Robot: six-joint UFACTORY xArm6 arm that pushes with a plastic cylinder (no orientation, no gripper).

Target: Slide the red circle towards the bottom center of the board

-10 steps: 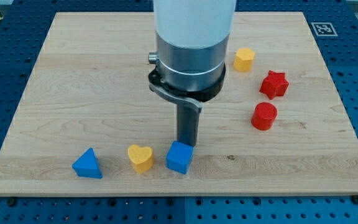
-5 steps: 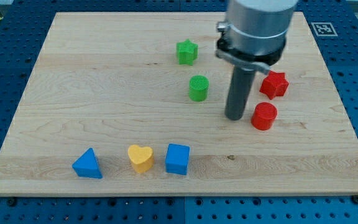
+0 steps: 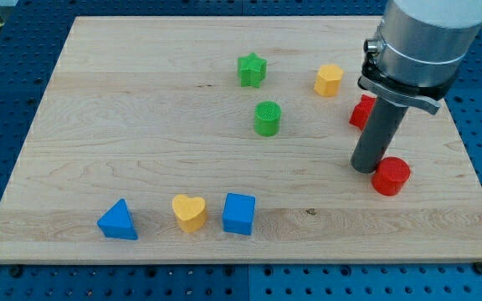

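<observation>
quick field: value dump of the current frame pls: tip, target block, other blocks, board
tip: my tip on the board, just left of the red circle
target: red circle, right side, touching or nearly touching the rod
red star: partly hidden behind the rod
yellow block: upper right
green star: top centre
green circle: below the green star
bottom row: blue triangle, yellow heart, blue cube
board: wooden board

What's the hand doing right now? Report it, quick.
No hand fitted: only a rod. My tip is on the board, against the view's left side of the red circle, holding nothing.
</observation>
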